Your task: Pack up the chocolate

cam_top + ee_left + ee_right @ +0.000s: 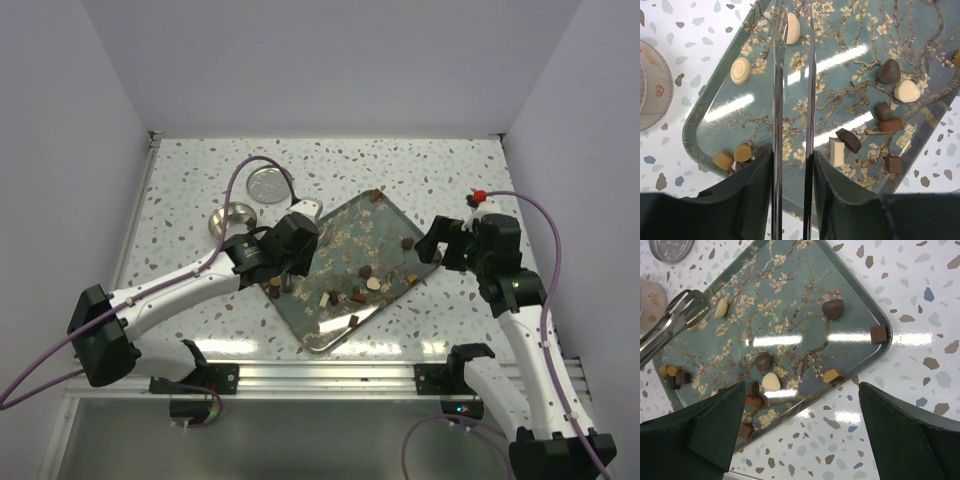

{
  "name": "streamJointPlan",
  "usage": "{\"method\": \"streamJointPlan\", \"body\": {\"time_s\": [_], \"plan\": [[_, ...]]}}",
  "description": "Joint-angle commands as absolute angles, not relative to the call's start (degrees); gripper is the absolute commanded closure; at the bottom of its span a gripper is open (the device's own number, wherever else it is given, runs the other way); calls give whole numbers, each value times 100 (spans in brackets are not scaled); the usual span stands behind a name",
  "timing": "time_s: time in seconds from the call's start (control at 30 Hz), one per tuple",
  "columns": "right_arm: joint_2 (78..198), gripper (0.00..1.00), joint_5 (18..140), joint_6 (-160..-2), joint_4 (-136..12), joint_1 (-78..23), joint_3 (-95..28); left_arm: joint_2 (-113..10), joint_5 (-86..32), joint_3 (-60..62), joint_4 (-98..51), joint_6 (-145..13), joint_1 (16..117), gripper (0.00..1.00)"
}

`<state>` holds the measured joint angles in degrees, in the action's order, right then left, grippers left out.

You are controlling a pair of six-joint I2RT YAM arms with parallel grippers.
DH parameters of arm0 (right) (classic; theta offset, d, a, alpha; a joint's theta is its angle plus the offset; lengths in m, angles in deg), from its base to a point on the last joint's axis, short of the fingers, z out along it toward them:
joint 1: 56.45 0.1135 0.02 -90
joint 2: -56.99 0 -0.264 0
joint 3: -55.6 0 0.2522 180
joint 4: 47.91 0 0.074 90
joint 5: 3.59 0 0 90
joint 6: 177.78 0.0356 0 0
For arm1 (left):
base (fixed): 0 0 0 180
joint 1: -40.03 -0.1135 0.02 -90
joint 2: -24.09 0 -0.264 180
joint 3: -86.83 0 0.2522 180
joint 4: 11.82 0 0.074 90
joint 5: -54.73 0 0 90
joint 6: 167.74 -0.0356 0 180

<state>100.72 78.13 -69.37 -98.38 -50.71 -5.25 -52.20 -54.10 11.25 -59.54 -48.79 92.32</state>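
Observation:
The chocolate lies scattered on a blue-grey tray [352, 232] printed with blossom: a dark heart [888, 71], a cream heart [906, 91], a cream round [741, 70] and tan cups [723, 160]. My left gripper [290, 262] is over the tray's left part, shut on thin metal tweezers [778, 100]. A cream piece [791, 27] shows between the two tweezer arms near their far end; I cannot tell whether they touch it. At the tray's right corner my right gripper [801, 405] stands open and holds nothing.
A small round tin [233, 220] stands left of the tray, and its lid [268, 185] lies flat behind it. The tray's raised rim [880, 315] runs diagonally across the speckled table. White walls close off the left, back and right sides.

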Motion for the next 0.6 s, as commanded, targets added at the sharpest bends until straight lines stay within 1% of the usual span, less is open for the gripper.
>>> {"method": "streamJointPlan", "body": {"time_s": [0.0,0.2,0.57], "plan": [[10085,2,7823,-6967,-9894,-5047,-544,-5342,-5671,1023,-5792,-4777,9276,59],[10182,2,7762,-6976,-9815,-5047,-553,-5606,-5874,909,-5924,-4760,9303,57],[10278,2,7744,-7029,-9771,-5047,-580,-5888,-5733,891,-5784,-4812,9303,55]]}}
